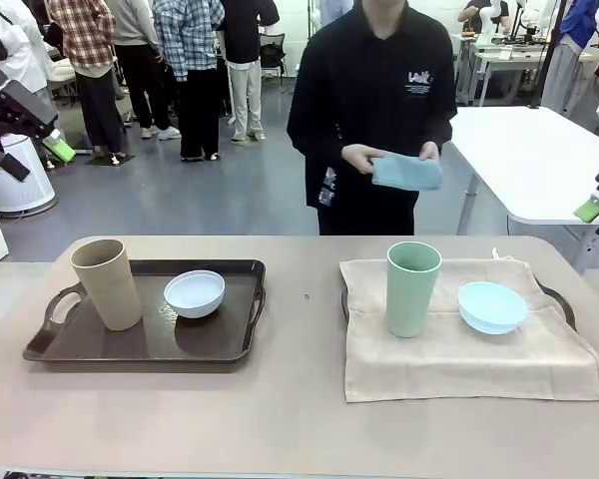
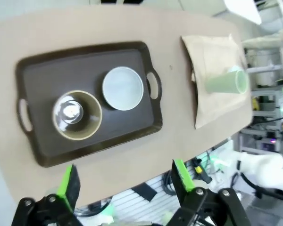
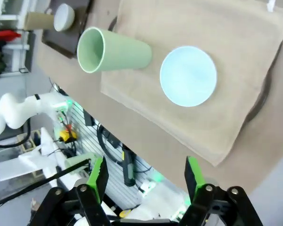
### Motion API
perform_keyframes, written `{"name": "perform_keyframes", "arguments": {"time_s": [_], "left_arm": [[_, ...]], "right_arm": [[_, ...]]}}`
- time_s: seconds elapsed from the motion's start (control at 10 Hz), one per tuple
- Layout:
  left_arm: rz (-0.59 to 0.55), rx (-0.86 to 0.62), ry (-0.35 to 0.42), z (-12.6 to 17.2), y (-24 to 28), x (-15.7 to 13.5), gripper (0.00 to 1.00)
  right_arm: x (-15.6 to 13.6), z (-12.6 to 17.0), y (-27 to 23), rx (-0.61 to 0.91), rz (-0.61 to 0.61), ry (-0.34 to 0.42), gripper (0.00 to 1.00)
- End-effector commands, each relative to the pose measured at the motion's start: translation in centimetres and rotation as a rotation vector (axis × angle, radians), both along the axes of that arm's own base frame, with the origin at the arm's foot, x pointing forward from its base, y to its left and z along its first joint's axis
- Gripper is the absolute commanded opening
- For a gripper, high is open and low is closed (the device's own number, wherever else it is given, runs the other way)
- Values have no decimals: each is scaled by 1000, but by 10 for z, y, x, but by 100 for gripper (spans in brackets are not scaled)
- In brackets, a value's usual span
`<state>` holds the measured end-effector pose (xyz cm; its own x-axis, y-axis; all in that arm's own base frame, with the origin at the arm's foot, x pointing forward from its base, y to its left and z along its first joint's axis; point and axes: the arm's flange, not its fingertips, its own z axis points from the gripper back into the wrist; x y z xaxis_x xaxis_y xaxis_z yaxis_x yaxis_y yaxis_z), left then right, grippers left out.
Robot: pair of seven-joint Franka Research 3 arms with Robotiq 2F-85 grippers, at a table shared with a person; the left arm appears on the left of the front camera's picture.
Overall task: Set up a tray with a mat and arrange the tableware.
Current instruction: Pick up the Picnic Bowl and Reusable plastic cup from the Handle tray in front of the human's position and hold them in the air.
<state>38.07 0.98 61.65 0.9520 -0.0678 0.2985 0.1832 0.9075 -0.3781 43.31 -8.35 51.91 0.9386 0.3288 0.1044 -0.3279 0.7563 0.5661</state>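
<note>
A dark brown tray [image 1: 130, 344] at the left holds a tan cup [image 1: 107, 283] and a white bowl [image 1: 195, 293]. At the right, a beige mat [image 1: 469, 354] covers a second tray whose handle [image 1: 561, 300] pokes out. A pale green cup [image 1: 413, 288] and a light blue bowl [image 1: 492, 306] stand on the mat. My left gripper [image 1: 35, 155] hangs open, high off the table's left end. In its wrist view it [image 2: 124, 179] looks down on the tan cup [image 2: 78, 114] and white bowl [image 2: 123, 88]. My right gripper [image 3: 146, 174] is open, high off to the right of the blue bowl [image 3: 187, 76] and green cup [image 3: 113, 49].
A person stands at the far side holding a folded light blue cloth [image 1: 407, 172] in both hands. A bare strip of table lies between the two trays and along the near edge. A white table [image 1: 539, 160] stands behind at the right.
</note>
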Motion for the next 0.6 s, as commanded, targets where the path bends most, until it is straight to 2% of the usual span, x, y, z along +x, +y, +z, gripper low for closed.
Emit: {"name": "perform_keyframes", "arguments": {"time_s": [0.0,0.2,0.3,0.4,0.5], "left_arm": [[93,-223,13,5,51,17,100],[233,-415,59,2,137,12,100],[278,-502,141,-13,181,6,100],[313,-623,185,-23,212,6,100],[321,-799,166,-36,238,-6,100]], "right_arm": [[9,9,-52,292,-122,99,84],[10,3,-138,559,-255,172,84],[2,-3,-187,694,-297,197,84],[-6,-7,-220,888,-278,215,84],[-14,-15,-238,1059,-272,228,84]]}}
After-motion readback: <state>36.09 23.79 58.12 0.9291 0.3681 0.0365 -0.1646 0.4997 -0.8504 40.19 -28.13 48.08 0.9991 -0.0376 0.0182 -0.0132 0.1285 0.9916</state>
